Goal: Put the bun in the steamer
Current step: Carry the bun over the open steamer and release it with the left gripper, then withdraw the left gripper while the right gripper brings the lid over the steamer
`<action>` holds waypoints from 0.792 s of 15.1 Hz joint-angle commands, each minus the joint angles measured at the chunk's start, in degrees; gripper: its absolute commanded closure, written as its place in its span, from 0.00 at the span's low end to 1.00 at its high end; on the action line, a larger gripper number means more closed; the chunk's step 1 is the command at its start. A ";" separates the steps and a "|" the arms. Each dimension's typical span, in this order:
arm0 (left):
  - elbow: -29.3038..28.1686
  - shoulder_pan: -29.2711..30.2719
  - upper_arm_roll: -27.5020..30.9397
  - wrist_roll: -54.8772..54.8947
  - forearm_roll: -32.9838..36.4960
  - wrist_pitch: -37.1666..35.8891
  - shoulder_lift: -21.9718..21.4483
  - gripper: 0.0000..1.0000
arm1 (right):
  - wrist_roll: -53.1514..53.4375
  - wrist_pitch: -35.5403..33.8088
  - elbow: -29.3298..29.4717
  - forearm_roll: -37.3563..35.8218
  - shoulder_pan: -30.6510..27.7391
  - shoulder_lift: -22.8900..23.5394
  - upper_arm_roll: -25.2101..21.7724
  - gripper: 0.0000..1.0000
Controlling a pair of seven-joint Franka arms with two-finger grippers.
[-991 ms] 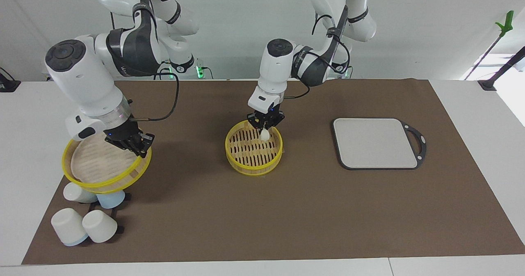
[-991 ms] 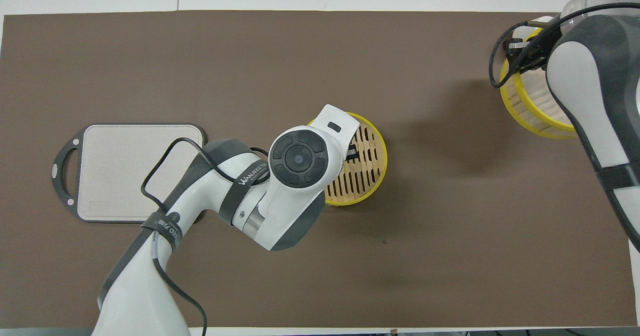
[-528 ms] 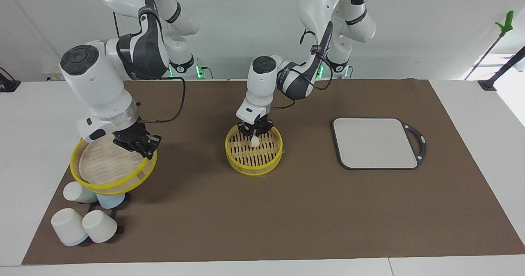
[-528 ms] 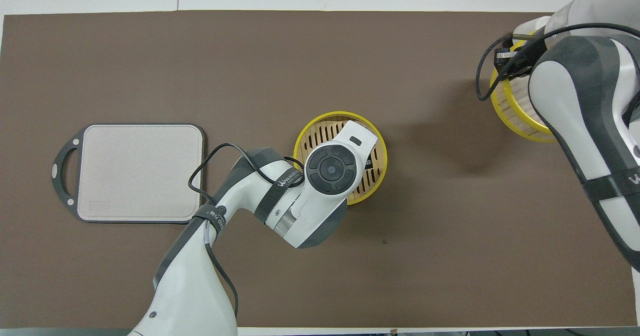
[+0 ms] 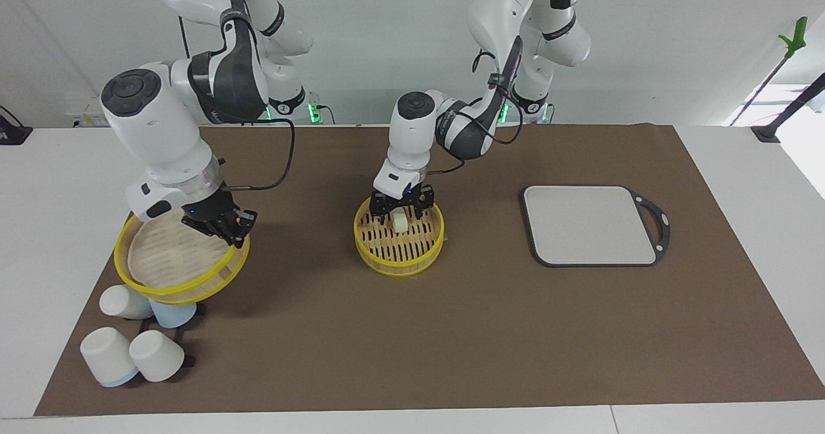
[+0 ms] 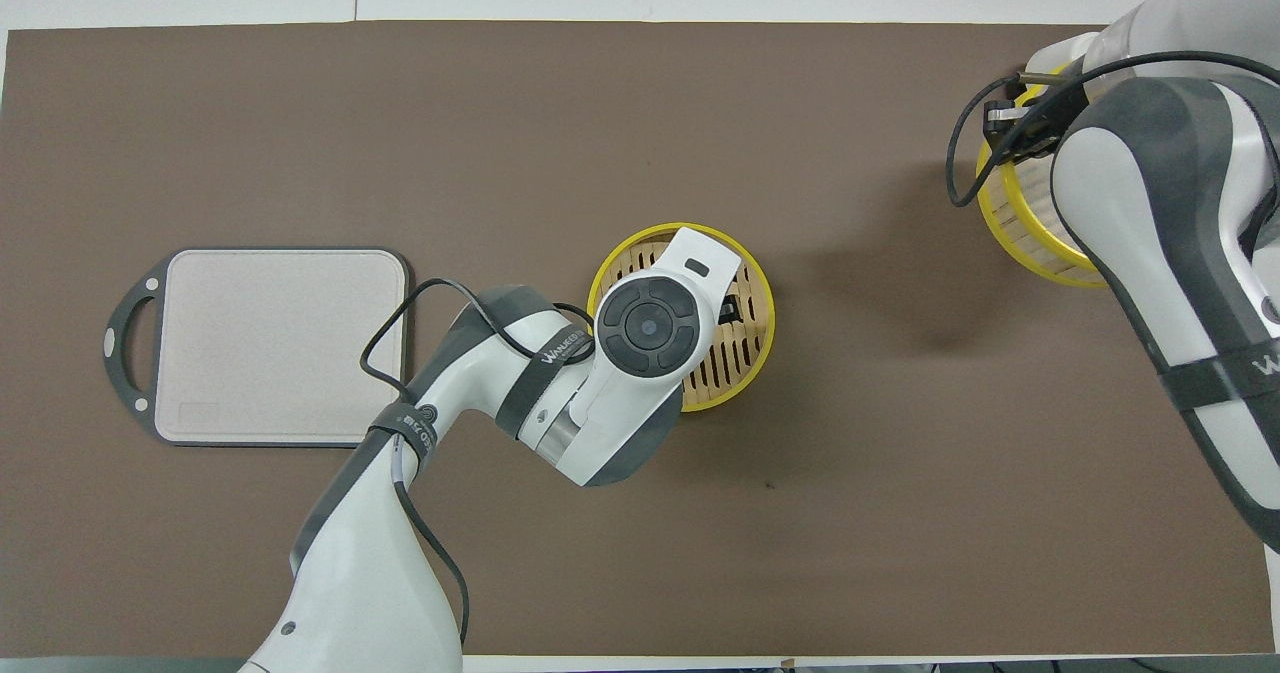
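Left arm folded low over mid-counter, wrist pointing straight down, left claw (image 5: 401, 211) inside the steamer (image 5: 399, 252), fingers spread apart on either side of the bun (image 5: 400, 221). Bun upright on the slatted base, in the part of the steamer nearer the robots, not gripped. Right arm bent over its own end of the counter, right claw (image 5: 219, 226) clamped on the rim of the lid (image 5: 174, 273), held tilted in the air above the cups (image 5: 132, 337). One bun, one steamer, one lid, four upturned cups grouped at the right arm's end, one grey board (image 5: 590, 225) flat toward the left arm's end, well apart from the steamer. Brown mat (image 5: 451, 344) under everything.
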 commanded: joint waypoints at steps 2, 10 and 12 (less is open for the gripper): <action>-0.07 3.38 -0.18 -0.78 0.26 -8.00 -7.12 0.00 | -0.44 1.48 -1.93 0.89 0.26 -1.93 0.57 1.00; 0.64 19.53 0.08 6.39 -0.88 -24.79 -20.84 0.00 | 25.55 4.98 -1.14 -0.17 20.89 -0.87 0.13 1.00; 0.72 25.34 0.08 14.38 -0.88 -28.75 -23.65 0.00 | 32.75 7.09 -1.14 -2.35 26.69 0.62 0.13 1.00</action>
